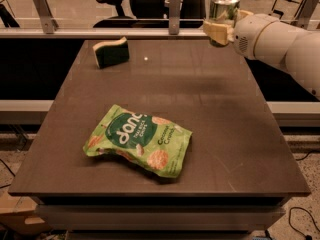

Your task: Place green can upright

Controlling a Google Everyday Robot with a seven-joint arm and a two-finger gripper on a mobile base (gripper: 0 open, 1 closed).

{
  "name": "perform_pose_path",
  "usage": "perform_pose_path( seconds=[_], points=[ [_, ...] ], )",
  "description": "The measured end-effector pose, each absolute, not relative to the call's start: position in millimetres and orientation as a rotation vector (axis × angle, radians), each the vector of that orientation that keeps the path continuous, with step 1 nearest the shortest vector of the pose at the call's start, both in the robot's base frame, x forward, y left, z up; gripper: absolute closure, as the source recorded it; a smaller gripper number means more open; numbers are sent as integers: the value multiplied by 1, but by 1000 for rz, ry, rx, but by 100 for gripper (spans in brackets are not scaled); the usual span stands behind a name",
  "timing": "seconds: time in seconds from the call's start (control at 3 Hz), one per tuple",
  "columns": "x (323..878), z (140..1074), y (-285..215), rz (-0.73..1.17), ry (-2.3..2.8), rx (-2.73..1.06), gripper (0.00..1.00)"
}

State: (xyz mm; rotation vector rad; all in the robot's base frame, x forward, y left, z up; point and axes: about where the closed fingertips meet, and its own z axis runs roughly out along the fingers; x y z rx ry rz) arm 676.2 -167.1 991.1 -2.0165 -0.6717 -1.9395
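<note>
A dark worktop [215, 114] seen from the front, under dim warm light. At the upper right, a white arm [280, 41] reaches in from the right side. Its gripper [222, 28] is closed on the can [224, 8], with one beige finger [216, 32] pressed against the can's lower part. The can hangs in the air near the far right corner of the worktop. It looks upright, or close to it, with its silver top facing up. You cannot tell from this view how high it hangs, or whether it is over the worktop or just past the far edge.

A sponge [111, 53] lies at the far left. A flat green snack bag [139, 140] lies near the middle front. Both are well apart from the can and out of its way.

The likely next step is to lower the can and let go, and the risks are these:

- **Dropped from height:** if you release the can before its base meets the worktop, it may bounce, tip and roll.
- **Too near the corner:** if you set it down there, it may go over the edge.
- **A small lean in the grip:** the can may land on its rim and topple.
- **Uneven opening:** if one finger drags as the gripper opens, it may pull the can over.
</note>
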Motion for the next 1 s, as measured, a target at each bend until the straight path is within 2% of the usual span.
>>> perform_pose_path(
  seconds=[1.0],
  points=[
    [690,947,-167,-1976,-594,-1979,100]
  ],
)
